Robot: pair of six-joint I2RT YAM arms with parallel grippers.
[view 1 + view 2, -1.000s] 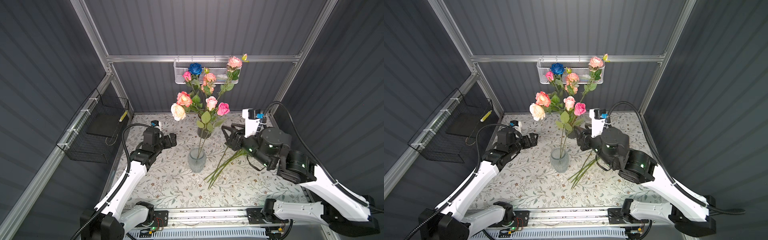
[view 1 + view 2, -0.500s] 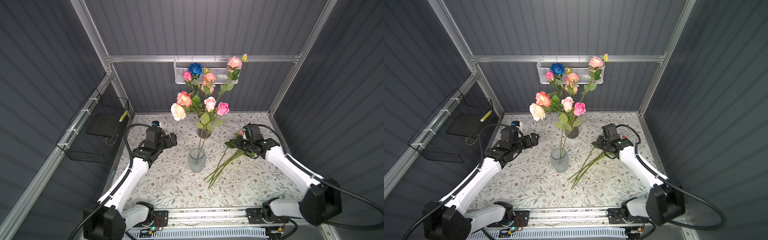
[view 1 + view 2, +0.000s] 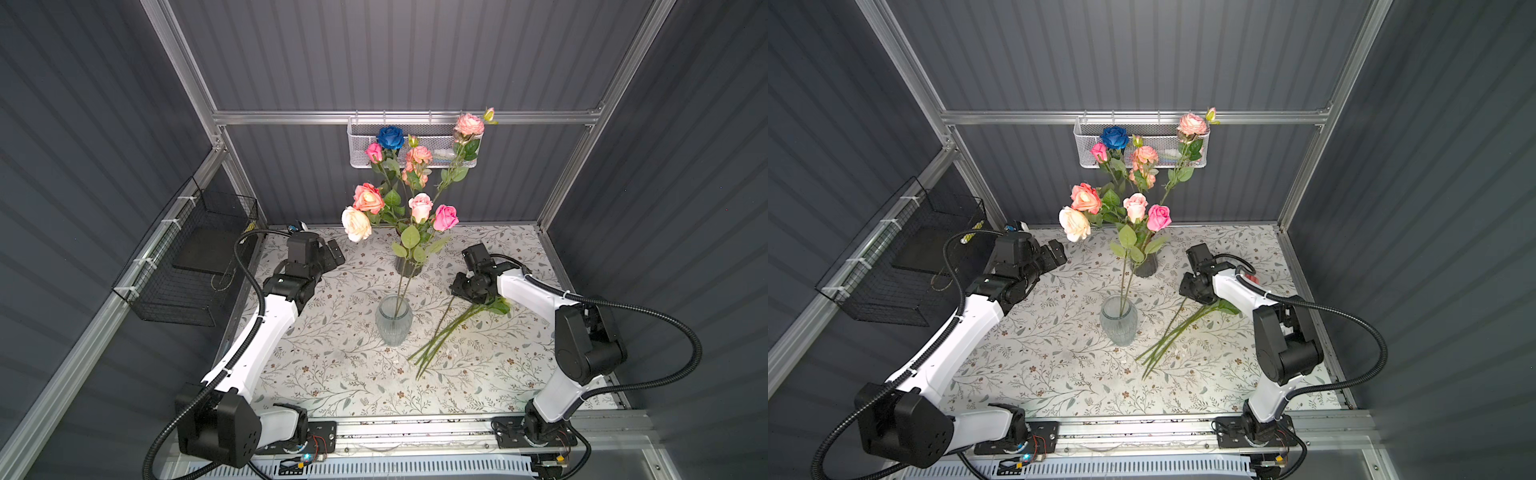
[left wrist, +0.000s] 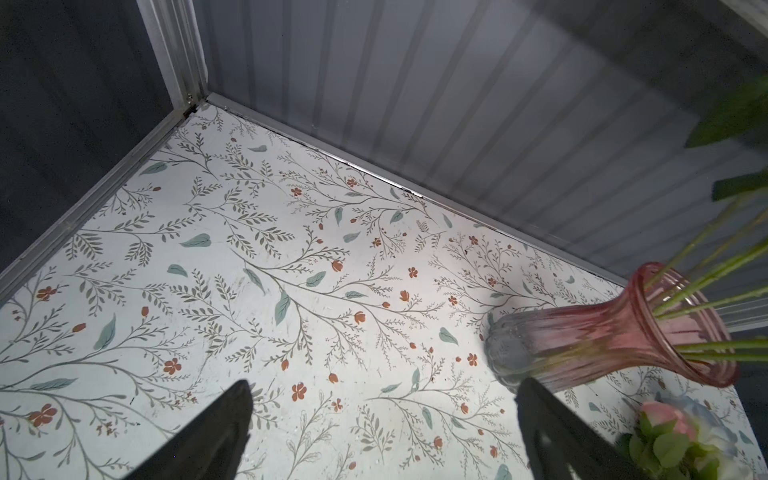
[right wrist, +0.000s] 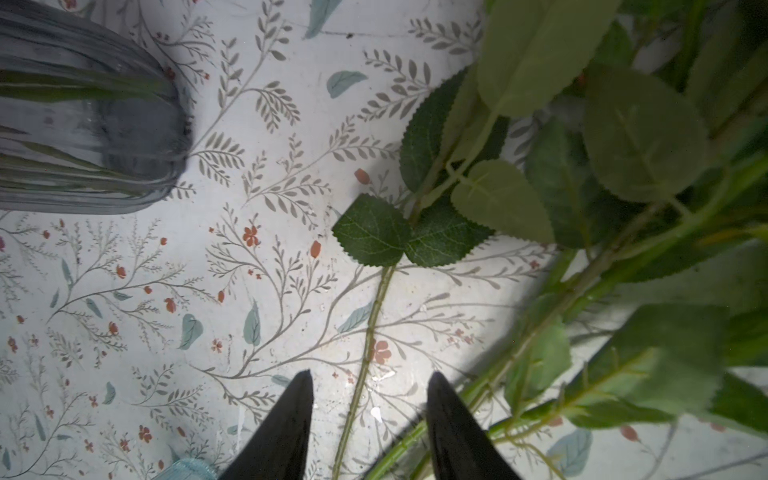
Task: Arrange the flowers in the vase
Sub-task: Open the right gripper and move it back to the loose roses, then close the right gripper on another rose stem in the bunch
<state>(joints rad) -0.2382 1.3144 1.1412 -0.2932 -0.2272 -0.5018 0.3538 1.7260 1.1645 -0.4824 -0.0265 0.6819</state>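
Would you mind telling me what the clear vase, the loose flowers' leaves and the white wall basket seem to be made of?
Clear vase: apparently ribbed glass, glossy; stems show through. Leaves: probably fabric or plastic, matte, with uniform veins and serrated edges. Wall basket: seemingly white-coated perforated metal mesh.

white arms [image 3: 270, 328] with black joints [image 3: 586, 345] and corrugated black cables [image 3: 648, 309].

A clear ribbed glass vase [image 3: 394, 320] stands upright in the middle of the worktop [image 3: 332, 374] before me, with a few thin green stems rising from it. Behind it, pink, peach, cream and blue roses [image 3: 419, 208] fill a pink-tinted vase [image 4: 615, 332]. To the clear vase's right, loose flowers [image 3: 446, 332] lie flat.
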